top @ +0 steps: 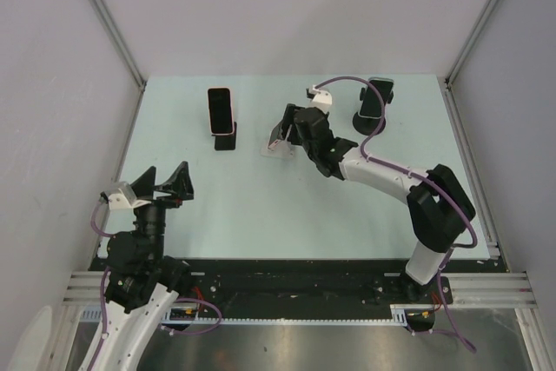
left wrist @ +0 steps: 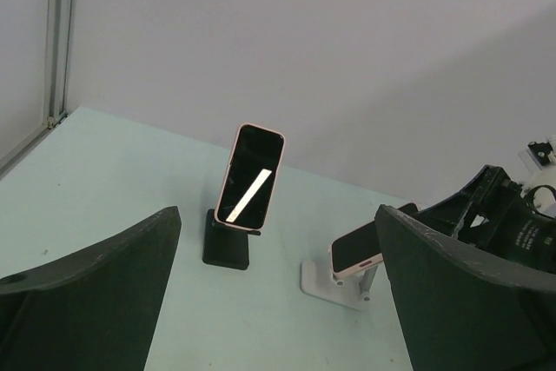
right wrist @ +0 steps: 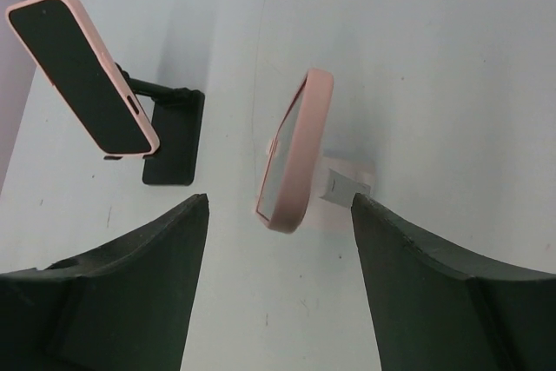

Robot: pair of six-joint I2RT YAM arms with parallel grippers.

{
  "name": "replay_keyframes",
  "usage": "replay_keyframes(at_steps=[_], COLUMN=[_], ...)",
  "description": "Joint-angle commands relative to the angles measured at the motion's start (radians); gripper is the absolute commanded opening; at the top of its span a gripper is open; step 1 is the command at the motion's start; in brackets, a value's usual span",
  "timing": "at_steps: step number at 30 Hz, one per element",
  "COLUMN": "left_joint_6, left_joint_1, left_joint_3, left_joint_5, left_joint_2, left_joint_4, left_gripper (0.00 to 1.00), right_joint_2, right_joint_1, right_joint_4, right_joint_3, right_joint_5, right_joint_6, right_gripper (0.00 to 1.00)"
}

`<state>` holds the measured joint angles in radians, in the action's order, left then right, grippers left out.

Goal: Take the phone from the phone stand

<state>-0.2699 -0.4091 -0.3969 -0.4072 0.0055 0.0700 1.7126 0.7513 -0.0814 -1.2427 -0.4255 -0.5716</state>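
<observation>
A phone in a pink case [top: 221, 109] leaned back on a flat-footed black stand [top: 226, 140], near the right pincer [top: 282, 135] on its left side and well ahead of the left pincer [top: 165, 178]. Its dark screen caught a bright strip of light. Behind the right pincer and off to its right, a dark phone [top: 380, 93] sat on a round-footed black stand [top: 365, 121]. Both stands rested on the pale green worktop [top: 261, 215], which was enclosed by grey walls [top: 287, 6].

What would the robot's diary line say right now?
right gripper: open, straddling pink phone | white stand: holds phone | left gripper: open, empty
</observation>
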Motion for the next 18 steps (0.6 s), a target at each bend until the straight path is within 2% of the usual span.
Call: replay_keyframes(at_steps=[1, 4, 10, 18], left_joint_6=[0.006, 0.009, 0.012, 0.018], left_joint_1=[-0.010, -0.011, -0.014, -0.014], left_joint_3=[-0.031, -0.031, -0.031, -0.031], left_joint_5=[0.021, 0.022, 0.025, 0.033], left_joint_2=[-0.147, -0.147, -0.147, -0.145], left_joint_4=[-0.012, -0.012, -0.013, -0.013], left_gripper=[1.00, 1.00, 1.00, 1.00], right_joint_2=[0.048, 0.068, 0.094, 0.067], right_joint_1=[0.008, 0.010, 0.010, 0.011], right_joint_4=[-0.035, -0.038, -0.047, -0.047], right_joint_3=[-0.078, -0.081, -0.084, -0.084], right_joint_5=[-0.076, -0.087, -0.088, -0.071], right_joint_6=[-0.042, -0.057, -0.085, -0.103], right_gripper=[0.71, 0.67, 0.53, 0.21])
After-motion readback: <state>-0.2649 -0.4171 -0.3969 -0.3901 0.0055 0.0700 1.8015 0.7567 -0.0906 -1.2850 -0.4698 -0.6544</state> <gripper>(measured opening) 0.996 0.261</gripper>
